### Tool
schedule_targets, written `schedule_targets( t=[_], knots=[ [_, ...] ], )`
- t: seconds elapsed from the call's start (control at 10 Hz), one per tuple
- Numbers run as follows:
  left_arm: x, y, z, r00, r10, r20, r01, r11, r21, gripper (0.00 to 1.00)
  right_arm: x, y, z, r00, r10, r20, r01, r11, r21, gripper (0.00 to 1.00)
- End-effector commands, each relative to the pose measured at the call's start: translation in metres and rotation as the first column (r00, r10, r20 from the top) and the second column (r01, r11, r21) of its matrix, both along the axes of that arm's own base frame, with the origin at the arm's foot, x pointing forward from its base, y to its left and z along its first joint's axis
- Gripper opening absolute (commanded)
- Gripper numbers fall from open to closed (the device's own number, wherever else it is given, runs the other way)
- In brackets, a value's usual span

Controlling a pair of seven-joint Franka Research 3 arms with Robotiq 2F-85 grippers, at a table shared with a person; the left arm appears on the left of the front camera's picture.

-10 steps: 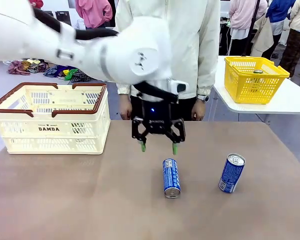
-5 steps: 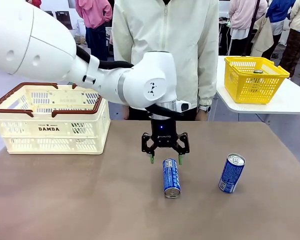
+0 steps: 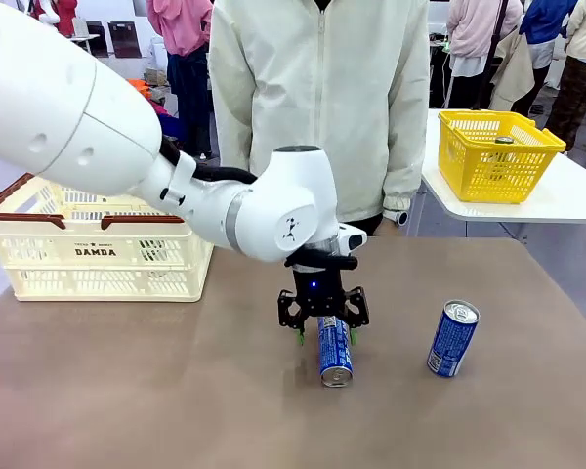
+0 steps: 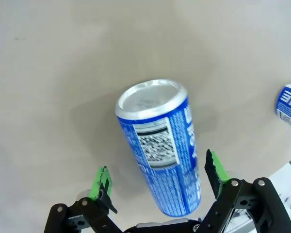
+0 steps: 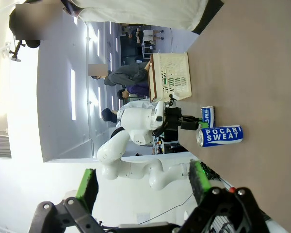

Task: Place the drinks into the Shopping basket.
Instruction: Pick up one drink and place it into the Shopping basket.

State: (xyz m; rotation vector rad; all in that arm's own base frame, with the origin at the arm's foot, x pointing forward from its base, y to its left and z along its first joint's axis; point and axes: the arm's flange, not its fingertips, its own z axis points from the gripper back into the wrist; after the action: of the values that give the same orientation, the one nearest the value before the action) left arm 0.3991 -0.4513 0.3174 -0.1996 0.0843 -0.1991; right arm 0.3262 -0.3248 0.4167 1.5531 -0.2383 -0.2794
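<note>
Drinks: two blue cans on brown table. Lying can is at centre of the front view, on its side, silver end toward the camera. Standing can is right of it, well apart, upright. Left gripper is down low over the far end of the lying can, arm coming in from upper left. Its jaws are spread wide and straddle the can. In the left wrist view the green pads sit one on each side of the can body with table showing in the gaps, so nothing is gripped. Shopping basket sits at left of the frame on the table's far left, apart from both cans; can't tell what's inside. Right gripper is at the bottom of the right wrist view, jaws wide apart, nothing between them. Yellow basket is upper right on a white side table. Person in a cream jacket stands top centre, behind the table.
</note>
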Motion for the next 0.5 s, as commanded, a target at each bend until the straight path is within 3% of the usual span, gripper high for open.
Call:
schedule_targets(
  t=[0.0, 0.4],
  knots=[
    [-0.008, 0.003, -0.014, 0.998, 0.048, 0.031, -0.048, 0.999, -0.008, 1.00, -0.002, 0.000, 0.003, 1.000, 0.010, -0.003, -0.010, 1.000, 0.001, 1.00],
    [-0.014, -0.003, -0.024, 0.998, 0.000, 0.061, -0.003, 0.999, 0.035, 1.00, -0.002, 0.000, 0.003, 1.000, 0.010, -0.003, -0.010, 1.000, 0.001, 1.00]
  ],
)
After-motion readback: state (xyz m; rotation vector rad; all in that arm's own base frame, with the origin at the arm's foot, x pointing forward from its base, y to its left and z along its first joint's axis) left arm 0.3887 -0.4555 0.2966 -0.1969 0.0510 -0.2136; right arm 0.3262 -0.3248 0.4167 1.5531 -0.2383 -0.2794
